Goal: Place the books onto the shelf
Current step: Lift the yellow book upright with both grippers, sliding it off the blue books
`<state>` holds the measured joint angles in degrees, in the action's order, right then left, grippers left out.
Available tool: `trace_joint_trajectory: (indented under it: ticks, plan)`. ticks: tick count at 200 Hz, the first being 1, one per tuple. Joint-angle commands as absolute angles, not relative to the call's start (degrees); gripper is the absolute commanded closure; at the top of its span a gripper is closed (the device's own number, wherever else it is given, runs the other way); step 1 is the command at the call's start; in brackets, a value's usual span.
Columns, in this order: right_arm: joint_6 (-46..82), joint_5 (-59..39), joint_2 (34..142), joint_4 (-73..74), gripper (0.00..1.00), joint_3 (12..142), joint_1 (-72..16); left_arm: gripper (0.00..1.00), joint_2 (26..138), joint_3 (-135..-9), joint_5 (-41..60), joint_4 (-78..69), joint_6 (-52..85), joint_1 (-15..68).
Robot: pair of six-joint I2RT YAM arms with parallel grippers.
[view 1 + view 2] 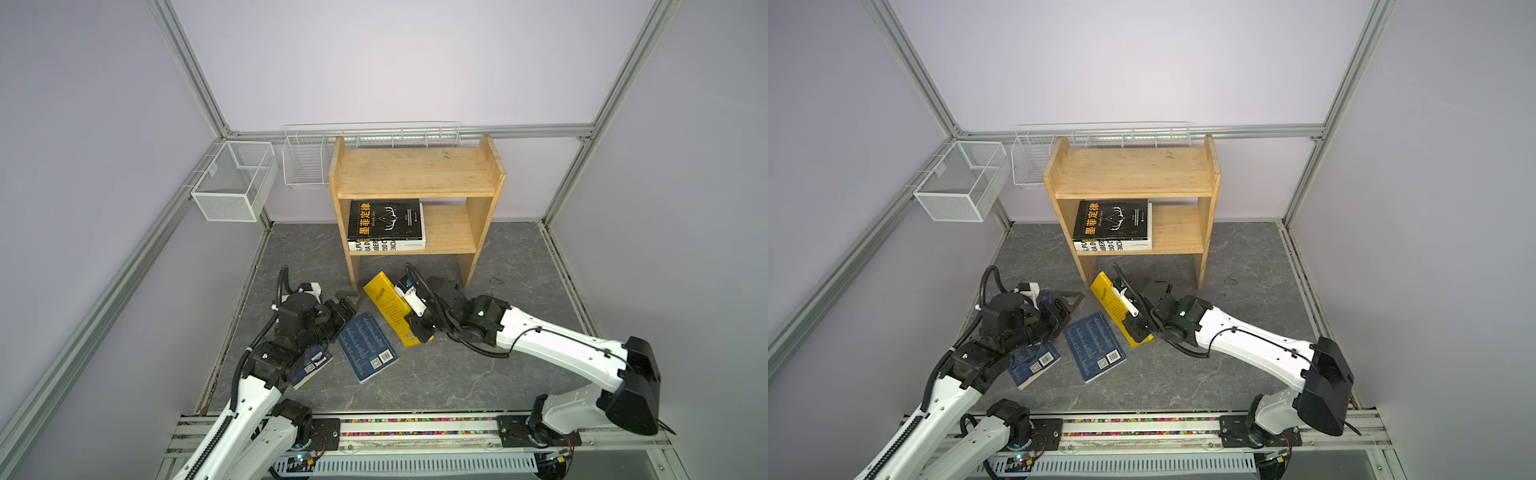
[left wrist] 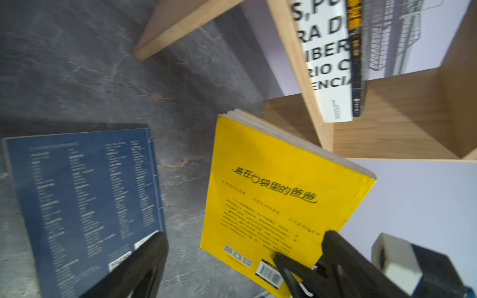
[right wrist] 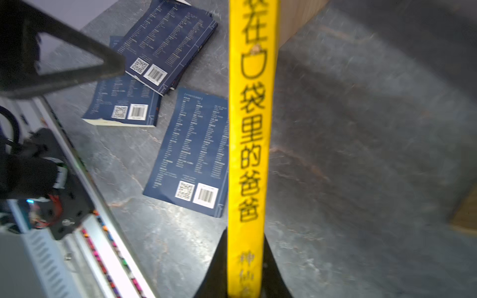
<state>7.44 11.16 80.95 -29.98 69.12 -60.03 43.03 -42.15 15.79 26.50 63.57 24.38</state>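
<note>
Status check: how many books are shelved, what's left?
Done: the black book lies on the white book on the shelf, lower tier. In hand: the right gripper clamps the yellow book, tilted up before the shelf. Remaining: three navy books on the table by the open left gripper.

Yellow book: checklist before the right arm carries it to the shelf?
1. Grip: right gripper shut on yellow book: ok.
2. Lift: book clear of table: cannot tell.
3. Other arm: left gripper open, apart from the book: ok.
4. Room: shelf lower tier free beside black book: ok.
5. Top tier bare: ok.
6. Path: navy books lie off the line to the shelf: ok.
</note>
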Motion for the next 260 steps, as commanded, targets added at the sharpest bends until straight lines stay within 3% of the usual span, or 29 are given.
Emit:
trace_joint_trajectory:
  ticks: [1,32,62,136,195,234,260]
  plan:
    - [-6.01,25.01,78.22,-27.57,0.86,68.68,-63.29,0.08,47.05,-48.07,21.65,28.73,63.35,24.08]
    - [-15.28,37.73,79.38,-23.41,0.87,67.40,-68.12,0.13,52.25,-50.54,27.62,25.18,67.15,24.09]
    - [-20.42,43.10,82.27,-20.52,0.89,67.50,-69.79,0.14,53.16,-49.78,27.27,26.27,67.56,24.09]
    - [-21.70,44.00,87.62,-18.54,0.89,68.97,-70.22,0.18,46.52,-48.14,24.21,22.57,70.67,24.09]
    - [-23.03,43.23,87.32,-17.39,0.89,69.71,-72.17,0.22,51.05,-47.02,24.70,23.36,70.49,24.07]
    - [-25.28,44.88,87.89,-14.79,0.89,68.55,-74.05,0.37,53.63,-47.95,24.41,22.83,69.36,23.99]
    - [-28.08,48.39,88.71,-11.23,0.88,67.42,-75.10,0.55,55.15,-48.77,24.94,23.03,68.65,23.81]
